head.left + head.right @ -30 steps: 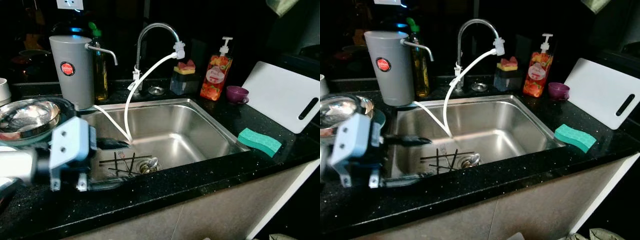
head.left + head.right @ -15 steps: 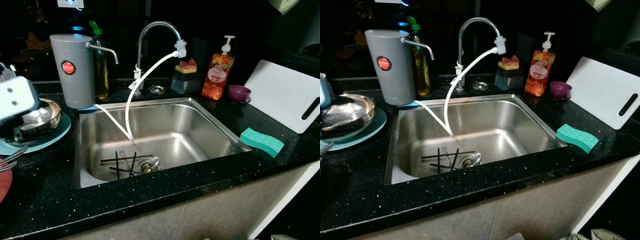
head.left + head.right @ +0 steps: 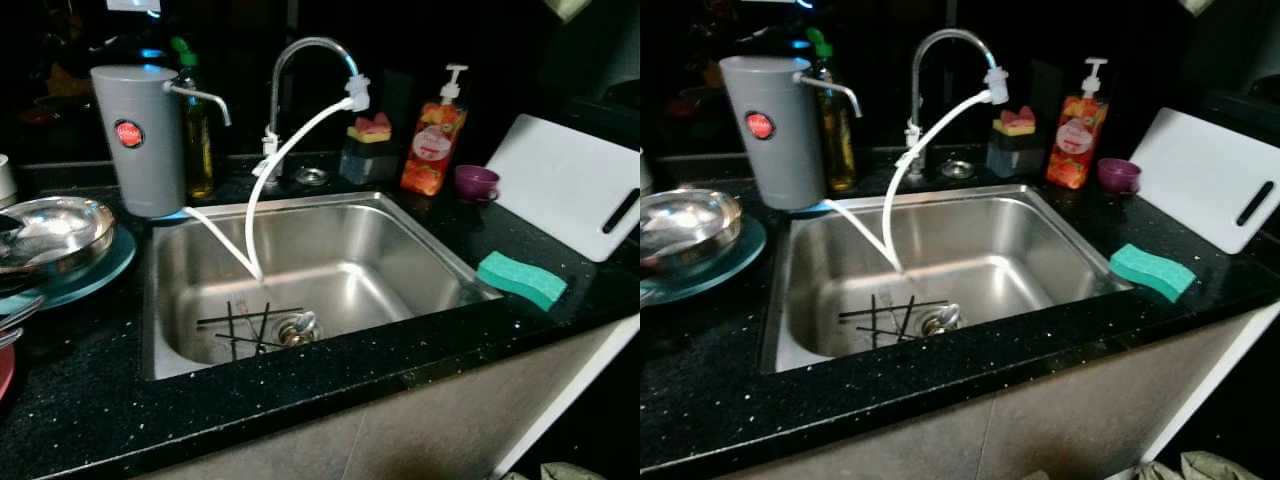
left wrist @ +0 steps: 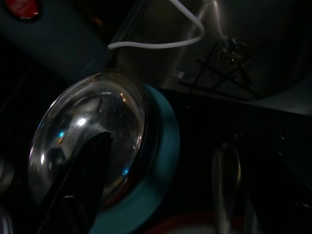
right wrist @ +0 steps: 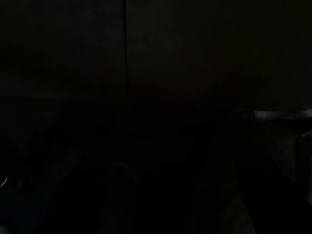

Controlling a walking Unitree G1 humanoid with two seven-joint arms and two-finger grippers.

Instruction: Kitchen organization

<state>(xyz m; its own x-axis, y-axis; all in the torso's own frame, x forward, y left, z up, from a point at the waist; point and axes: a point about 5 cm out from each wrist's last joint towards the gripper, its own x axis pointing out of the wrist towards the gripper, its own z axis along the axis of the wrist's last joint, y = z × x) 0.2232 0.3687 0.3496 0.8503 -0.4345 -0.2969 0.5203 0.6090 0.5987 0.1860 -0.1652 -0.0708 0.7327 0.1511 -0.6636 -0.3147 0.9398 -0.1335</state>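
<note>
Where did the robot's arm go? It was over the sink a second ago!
It swung away to the robot's left. Now the left gripper hangs open above the steel bowl on its teal plate, holding nothing. The sink, chopsticks and sponge stayed put.

A shiny steel bowl (image 4: 87,141) sits on a teal plate (image 4: 163,161) beside the sink (image 4: 243,44), one black finger (image 4: 85,180) of the left gripper (image 4: 151,190) crossing over its rim.
</note>
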